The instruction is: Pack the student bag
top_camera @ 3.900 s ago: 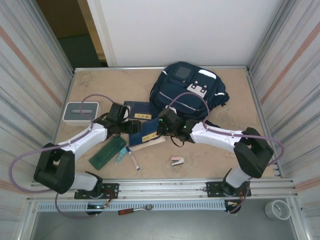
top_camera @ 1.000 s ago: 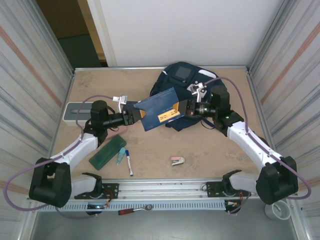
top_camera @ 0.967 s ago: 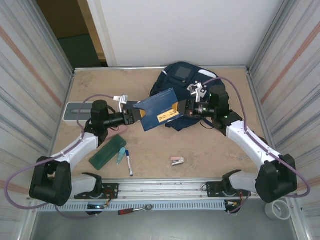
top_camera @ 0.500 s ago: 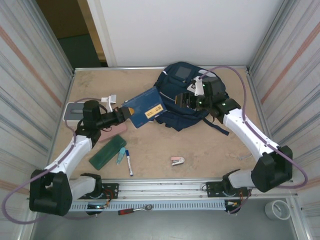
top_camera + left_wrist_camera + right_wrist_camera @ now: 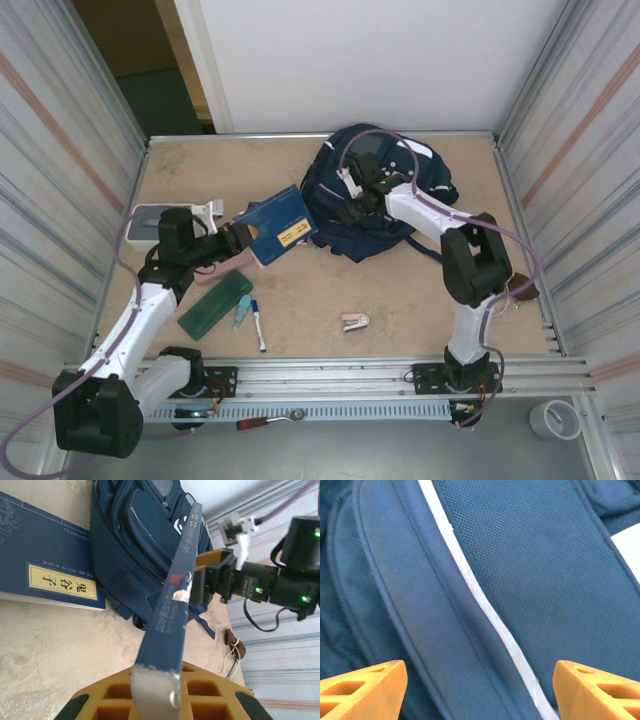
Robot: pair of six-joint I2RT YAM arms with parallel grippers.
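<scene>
The student bag [image 5: 392,196], navy with white stripes, lies at the back middle of the table. My left gripper [image 5: 236,238] is shut on the near end of a blue book [image 5: 279,224] and holds it above the table just left of the bag. In the left wrist view the gripper [image 5: 155,700] pinches the book's spine [image 5: 172,600], which points toward the bag [image 5: 135,535]. A second blue book [image 5: 45,575] with a yellow label lies flat beside the bag. My right gripper [image 5: 352,200] hovers open over the bag's left side, its jaws [image 5: 480,690] wide above navy fabric [image 5: 530,565] with a white stripe.
A grey-white box [image 5: 150,222] sits at the left edge behind my left arm. A green pencil case [image 5: 215,305], a marker [image 5: 259,326] and a small stapler [image 5: 354,322] lie toward the front. A small brown object [image 5: 522,292] rests by the right wall.
The right gripper opened, let go of the blue book and swung back over the bag. The left gripper closed on the book and now holds it higher.
</scene>
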